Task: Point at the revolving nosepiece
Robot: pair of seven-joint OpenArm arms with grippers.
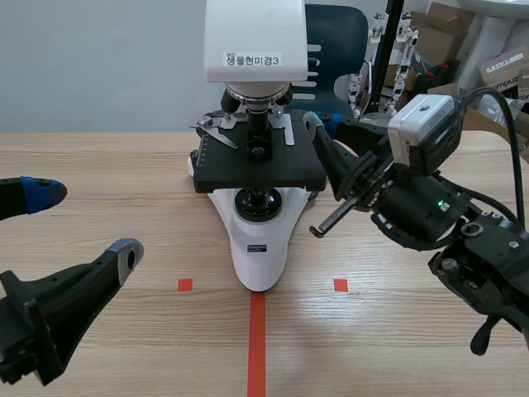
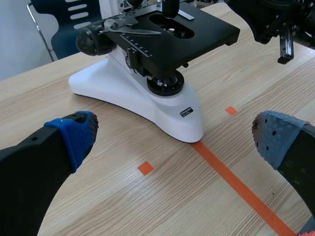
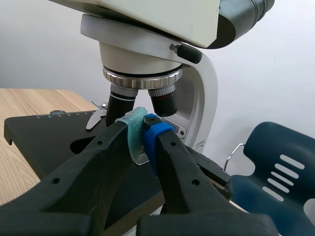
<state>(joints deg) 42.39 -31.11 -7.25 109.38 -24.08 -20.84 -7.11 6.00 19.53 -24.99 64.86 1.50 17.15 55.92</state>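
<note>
Scene view puts a white microscope [image 1: 258, 248] at the middle of the bench [image 1: 99, 165], its black stage [image 1: 256, 169] level above the foot. The revolving nosepiece [image 1: 256, 99] sits right under the white head, above the stage, with the objectives [image 1: 258, 132] hanging from it.

The right arm [image 1: 430, 207] comes in raised and angled toward the microscope. The right jaws are pressed together on nothing. Their tips lie just beside the stage's right rear corner. In the right wrist view the green pad [image 3: 134, 132] and blue pad [image 3: 155, 137] meet just below and in front of the silver-ringed nosepiece [image 3: 142, 77]. They are off to the right of the two objectives [image 3: 162, 101], and they do not touch them.

The left jaws are spread wide and raised, the blue pad [image 1: 37, 193] and grey pad [image 1: 128, 251] well apart from the microscope. A dark blue chair [image 1: 335, 41] stands behind the bench.
</note>
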